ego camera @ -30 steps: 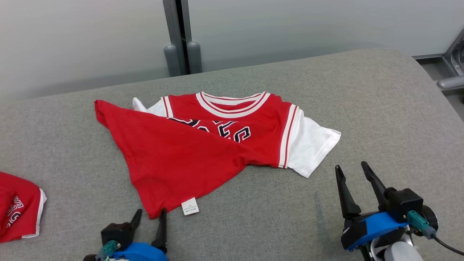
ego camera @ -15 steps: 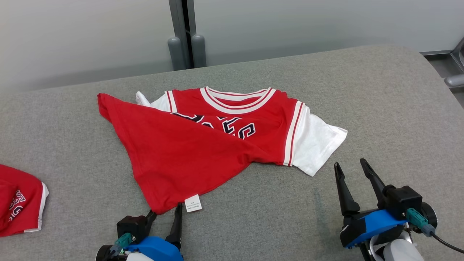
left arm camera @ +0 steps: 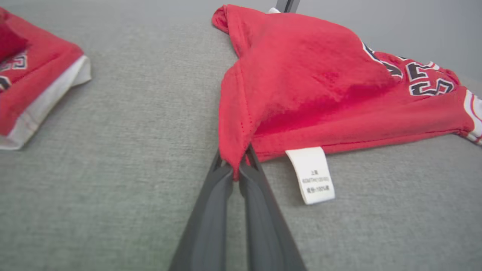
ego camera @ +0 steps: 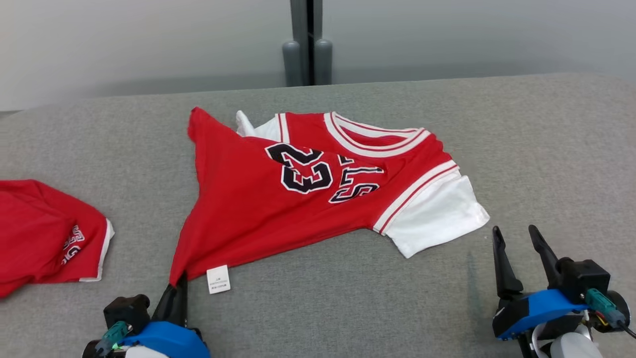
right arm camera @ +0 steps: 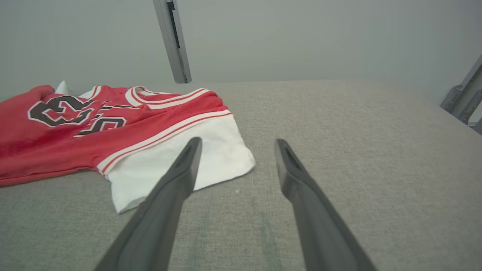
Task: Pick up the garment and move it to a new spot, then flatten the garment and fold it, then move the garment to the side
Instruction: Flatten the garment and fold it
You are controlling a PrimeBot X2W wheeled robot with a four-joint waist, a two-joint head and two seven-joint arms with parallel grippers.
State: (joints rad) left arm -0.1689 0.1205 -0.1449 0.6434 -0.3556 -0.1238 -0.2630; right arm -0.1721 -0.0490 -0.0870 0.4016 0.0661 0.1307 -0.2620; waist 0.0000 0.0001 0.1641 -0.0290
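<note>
step: pull out hem corner | left gripper (left arm camera: 235, 170): pinching near corner of garment (ego camera: 298, 199), care label (ego camera: 218, 279) just right of tips | how: draw slow and low, thin bite may slip | garment body fans ahead-right of left tips | right gripper (ego camera: 515, 229): spread, empty, white sleeve (ego camera: 437, 214) just ahead-left

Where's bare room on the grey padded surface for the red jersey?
Widest: grey padded surface right of the red-and-white jersey, beyond the open right gripper. Also the near strip between grippers. Crowded: left side, where the left gripper pinches the hem near a folded red garment.
</note>
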